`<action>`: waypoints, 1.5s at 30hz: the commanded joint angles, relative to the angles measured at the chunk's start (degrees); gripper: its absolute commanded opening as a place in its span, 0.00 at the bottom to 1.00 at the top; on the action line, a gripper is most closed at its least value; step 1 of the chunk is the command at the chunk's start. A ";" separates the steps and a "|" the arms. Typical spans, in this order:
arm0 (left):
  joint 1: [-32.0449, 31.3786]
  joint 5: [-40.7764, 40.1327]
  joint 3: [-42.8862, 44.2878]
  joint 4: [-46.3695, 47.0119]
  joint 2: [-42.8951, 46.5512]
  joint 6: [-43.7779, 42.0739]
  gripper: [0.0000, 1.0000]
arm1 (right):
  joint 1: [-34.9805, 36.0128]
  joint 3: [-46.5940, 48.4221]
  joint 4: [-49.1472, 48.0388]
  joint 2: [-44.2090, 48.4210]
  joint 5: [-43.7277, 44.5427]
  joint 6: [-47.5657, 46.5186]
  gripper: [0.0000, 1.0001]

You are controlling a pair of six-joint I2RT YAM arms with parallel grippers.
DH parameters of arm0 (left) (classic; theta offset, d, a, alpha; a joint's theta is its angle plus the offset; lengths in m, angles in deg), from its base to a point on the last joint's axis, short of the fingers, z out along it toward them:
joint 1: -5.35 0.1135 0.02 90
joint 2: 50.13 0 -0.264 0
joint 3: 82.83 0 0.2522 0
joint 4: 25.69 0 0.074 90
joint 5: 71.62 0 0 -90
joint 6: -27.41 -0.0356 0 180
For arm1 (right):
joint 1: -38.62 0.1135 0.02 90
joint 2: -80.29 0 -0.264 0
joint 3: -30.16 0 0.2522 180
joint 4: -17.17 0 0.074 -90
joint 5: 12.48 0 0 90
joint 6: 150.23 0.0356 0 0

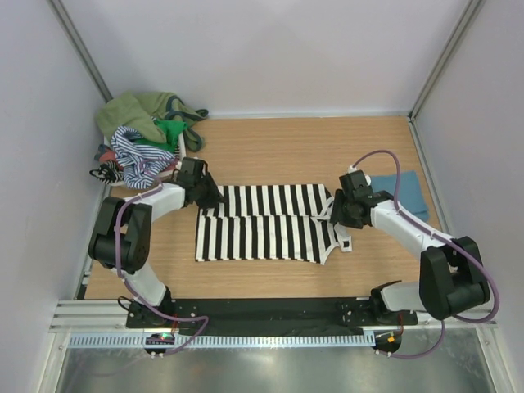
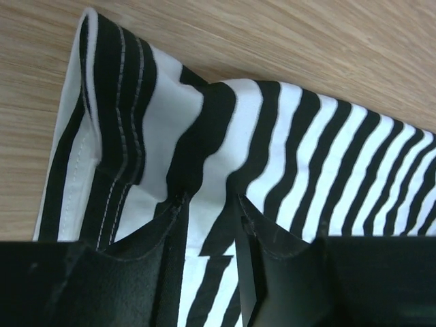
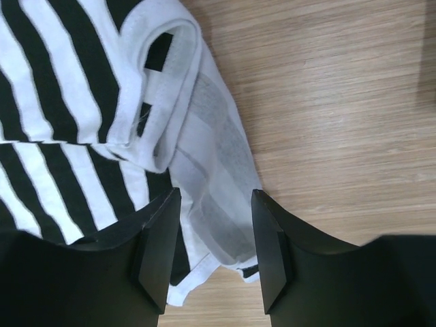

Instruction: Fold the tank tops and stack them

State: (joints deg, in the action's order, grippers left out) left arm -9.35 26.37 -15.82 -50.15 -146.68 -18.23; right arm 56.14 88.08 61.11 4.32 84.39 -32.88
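Note:
The black-and-white striped tank top [image 1: 262, 225] lies flat and lengthwise in the middle of the table, its far edge doubled over. My left gripper [image 1: 210, 196] rests on its far left corner. In the left wrist view the gripper [image 2: 208, 201] has its jaws a little apart, with rumpled striped cloth [image 2: 204, 136] between and ahead of the tips. My right gripper [image 1: 335, 214] is at the strap end. In the right wrist view it [image 3: 214, 197] is open, straddling the white strap fabric [image 3: 218, 170] without pinching it. A folded teal-blue tank top [image 1: 407, 192] lies to the right.
A heap of olive, green and thin navy-striped tops [image 1: 147, 135] sits at the back left corner. White walls with metal posts close in the table at the back and sides. The arm bases stand on a black rail [image 1: 262, 311] at the near edge.

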 commanded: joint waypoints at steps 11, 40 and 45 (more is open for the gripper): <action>3.45 -0.25 1.68 2.71 -6.01 -1.12 0.27 | -3.96 3.92 -3.79 -6.67 14.23 2.35 0.01; 2.57 -2.80 1.15 0.50 -0.22 -1.82 0.24 | -31.23 -12.68 -19.25 14.00 -17.83 5.26 0.49; 1.17 -1.49 0.71 2.08 0.57 -1.56 0.25 | -22.46 -11.04 -17.61 14.01 -21.74 -0.10 0.41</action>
State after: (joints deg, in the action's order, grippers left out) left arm -7.23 24.91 -14.37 -49.34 -148.80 -19.26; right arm 28.47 75.56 44.71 18.25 67.62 -28.33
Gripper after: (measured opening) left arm 0.246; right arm 0.423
